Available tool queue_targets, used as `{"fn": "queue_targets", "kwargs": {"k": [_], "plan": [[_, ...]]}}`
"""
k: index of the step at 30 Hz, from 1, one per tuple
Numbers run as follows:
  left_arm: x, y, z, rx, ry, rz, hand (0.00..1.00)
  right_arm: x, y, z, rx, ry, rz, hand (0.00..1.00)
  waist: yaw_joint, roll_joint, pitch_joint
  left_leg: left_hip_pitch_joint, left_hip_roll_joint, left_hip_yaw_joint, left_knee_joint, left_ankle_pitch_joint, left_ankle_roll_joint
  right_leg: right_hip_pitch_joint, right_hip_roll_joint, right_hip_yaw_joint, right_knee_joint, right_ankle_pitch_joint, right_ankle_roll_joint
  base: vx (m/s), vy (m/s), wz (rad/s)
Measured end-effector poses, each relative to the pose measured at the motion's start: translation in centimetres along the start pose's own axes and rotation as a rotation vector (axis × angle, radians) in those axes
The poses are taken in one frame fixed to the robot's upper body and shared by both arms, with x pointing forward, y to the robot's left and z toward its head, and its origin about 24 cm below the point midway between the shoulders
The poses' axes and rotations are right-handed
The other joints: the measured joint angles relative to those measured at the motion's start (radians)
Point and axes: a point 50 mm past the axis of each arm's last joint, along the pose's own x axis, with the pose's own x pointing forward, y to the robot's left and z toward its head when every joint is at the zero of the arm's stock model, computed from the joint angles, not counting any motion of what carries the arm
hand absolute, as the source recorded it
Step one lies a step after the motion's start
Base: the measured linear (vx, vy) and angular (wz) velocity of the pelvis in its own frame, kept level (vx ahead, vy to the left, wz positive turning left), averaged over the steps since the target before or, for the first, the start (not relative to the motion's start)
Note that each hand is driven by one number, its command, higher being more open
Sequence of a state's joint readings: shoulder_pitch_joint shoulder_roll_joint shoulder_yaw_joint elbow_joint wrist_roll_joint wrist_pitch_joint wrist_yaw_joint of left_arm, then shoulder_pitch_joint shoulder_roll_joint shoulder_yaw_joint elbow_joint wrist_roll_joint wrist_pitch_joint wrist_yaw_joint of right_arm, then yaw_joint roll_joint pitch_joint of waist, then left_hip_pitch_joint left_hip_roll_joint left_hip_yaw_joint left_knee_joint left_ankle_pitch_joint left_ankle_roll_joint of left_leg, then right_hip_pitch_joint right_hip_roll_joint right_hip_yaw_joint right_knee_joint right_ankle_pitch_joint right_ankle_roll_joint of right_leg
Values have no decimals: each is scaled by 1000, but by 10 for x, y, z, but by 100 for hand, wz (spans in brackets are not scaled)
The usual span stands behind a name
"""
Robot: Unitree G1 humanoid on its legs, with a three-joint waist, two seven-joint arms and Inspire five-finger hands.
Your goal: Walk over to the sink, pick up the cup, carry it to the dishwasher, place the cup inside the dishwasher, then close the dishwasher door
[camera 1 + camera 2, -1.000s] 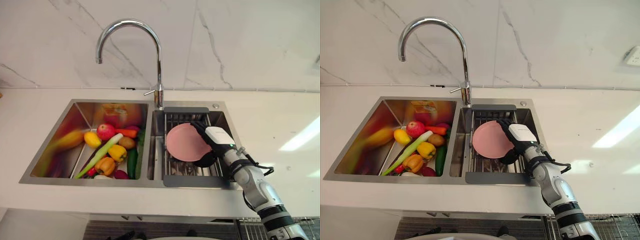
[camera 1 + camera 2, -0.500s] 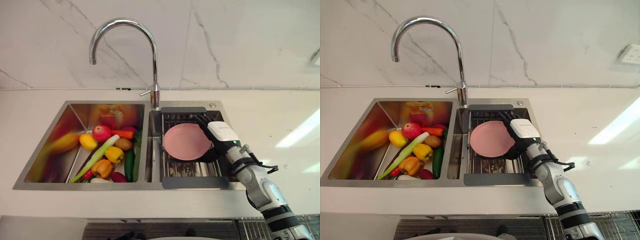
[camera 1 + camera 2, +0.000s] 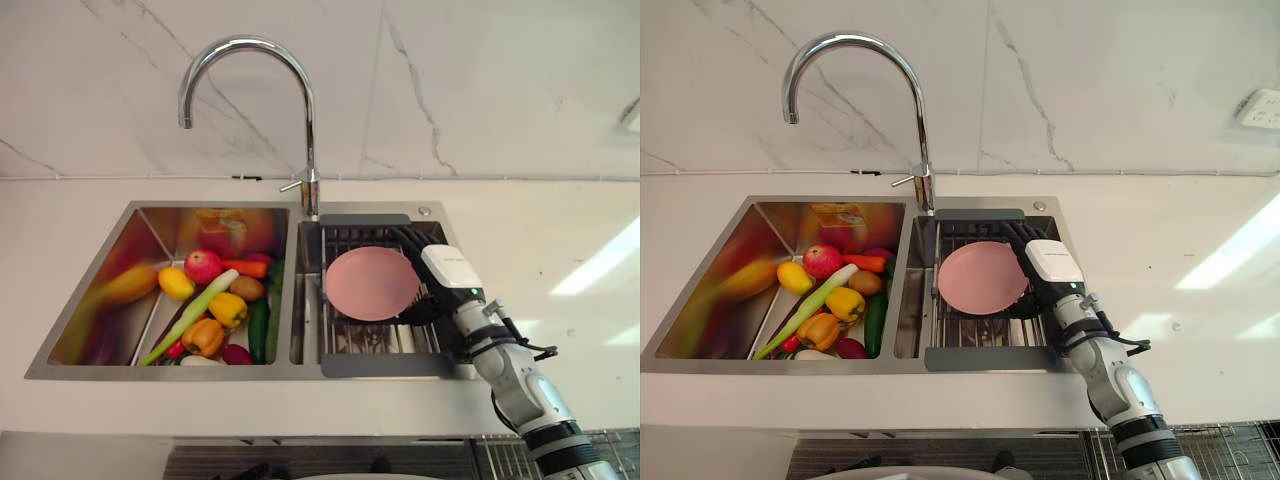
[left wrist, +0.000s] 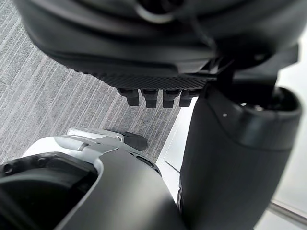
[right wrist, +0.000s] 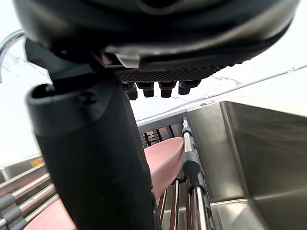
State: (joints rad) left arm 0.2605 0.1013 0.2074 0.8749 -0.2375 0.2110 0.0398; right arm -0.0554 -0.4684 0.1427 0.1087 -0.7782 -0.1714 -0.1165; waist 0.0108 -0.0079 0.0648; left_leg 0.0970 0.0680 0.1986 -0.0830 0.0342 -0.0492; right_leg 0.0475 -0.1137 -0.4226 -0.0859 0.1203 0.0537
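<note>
A pink round dish-like thing (image 3: 370, 283) lies tilted on the wire rack (image 3: 385, 345) in the sink's right basin; from above I see a flat disc, not a clear cup shape. My right hand (image 3: 452, 268) is at its right rim, white cover up. In the right wrist view the pink rim (image 5: 165, 160) sits in the gap between the thumb (image 5: 91, 158) and the fingers, which are not closed on it. My left hand (image 4: 158, 43) hangs relaxed over grey carpet.
The left basin (image 3: 110, 300) holds several fruits and vegetables (image 3: 215, 300). A tall chrome faucet (image 3: 310, 130) rises behind the divider, before a marble wall. White counter (image 3: 560, 250) surrounds the sink. A wire rack (image 3: 1240, 440) shows below the counter's front edge at lower right.
The camera shifted slightly a second ago. My right hand has slid a little farther along the pink disc's right rim, and the disc has stayed about where it was on the rack.
</note>
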Motion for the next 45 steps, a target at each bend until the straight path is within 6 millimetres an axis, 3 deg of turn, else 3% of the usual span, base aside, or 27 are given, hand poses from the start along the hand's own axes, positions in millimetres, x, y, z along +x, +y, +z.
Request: {"fn": "queue_targets", "kwargs": {"k": [12,31,32,45], "plan": [[0,0,1,18,-13,0,100,-5,19,-5,4,28,-60,100,4,-1,0,-2,-1,-19,0,1,1,8,0,-23,0,-2,1,-1,0,4],[0,4,2,28,-24,6,100,-8,23,0,-140,-141,-69,100,6,-21,-4,-17,0,-51,1,13,0,10,0,-52,-1,-4,-1,-3,3,4],[1,4,1,28,-20,7,100,-8,23,1,-156,-154,-74,0,6,-21,-4,-17,0,-51,1,13,0,10,0,-52,-1,-4,-1,0,0,0],[1,6,3,68,-32,5,100,-8,25,0,-202,-206,-79,0,7,-26,-8,-18,0,-53,1,15,0,10,0,-54,-1,-5,-1,0,0,0]]}}
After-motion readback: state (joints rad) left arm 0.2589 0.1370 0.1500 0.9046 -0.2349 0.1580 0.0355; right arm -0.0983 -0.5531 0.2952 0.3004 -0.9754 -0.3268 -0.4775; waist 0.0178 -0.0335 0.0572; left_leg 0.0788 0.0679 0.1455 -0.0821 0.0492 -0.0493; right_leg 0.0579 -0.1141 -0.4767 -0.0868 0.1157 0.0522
